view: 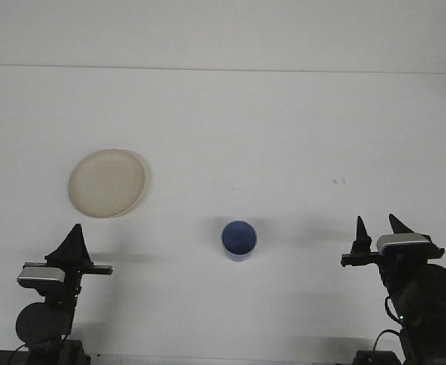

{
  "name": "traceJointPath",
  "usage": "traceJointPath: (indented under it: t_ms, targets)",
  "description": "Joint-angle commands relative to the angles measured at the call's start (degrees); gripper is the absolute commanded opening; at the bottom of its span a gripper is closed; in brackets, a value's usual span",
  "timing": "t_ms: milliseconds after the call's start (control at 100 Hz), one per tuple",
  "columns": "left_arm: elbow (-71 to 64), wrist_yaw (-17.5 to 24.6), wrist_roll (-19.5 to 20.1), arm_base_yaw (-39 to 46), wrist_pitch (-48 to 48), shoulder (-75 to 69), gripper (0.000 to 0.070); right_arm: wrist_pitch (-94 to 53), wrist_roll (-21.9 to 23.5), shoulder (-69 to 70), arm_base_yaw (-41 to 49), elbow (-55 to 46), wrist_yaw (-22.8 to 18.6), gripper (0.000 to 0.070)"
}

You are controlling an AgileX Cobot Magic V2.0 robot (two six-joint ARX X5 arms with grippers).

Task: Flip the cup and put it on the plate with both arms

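Right gripper point(375, 230) sits low at my right with its two fingers apart and holding nothing. I see the blue cup point(239, 240) upright on the table point(283, 129), well to its left. Further left lies the plate point(107, 182).

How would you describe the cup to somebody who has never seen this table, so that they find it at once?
Look at the white table, near its middle, about midway between the two black arms. The cup stands there alone with its opening facing up. It is small and blue, while the only other dish, the plate to its far left, is wide, flat and cream.
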Motion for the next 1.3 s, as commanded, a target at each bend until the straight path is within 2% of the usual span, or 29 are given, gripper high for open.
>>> traceJointPath:
  t_ms: [0,900,1290]
  targets:
    - [-1.16,0.04,-0.04,0.09,0.61,-0.11,0.0011,0.96,-0.02,0.02,0.09,0.33,0.00,0.0433]
    - [-0.61,0.02,0.24,0.09,0.42,-0.11,0.0011,0.96,-0.04,0.00,0.09,0.35,0.00,0.0433]
    - [14.91,0.02,0.17,0.09,-17.11,3.91,0.0011,0.94,-0.04,0.02,0.09,0.35,0.02,0.0433]
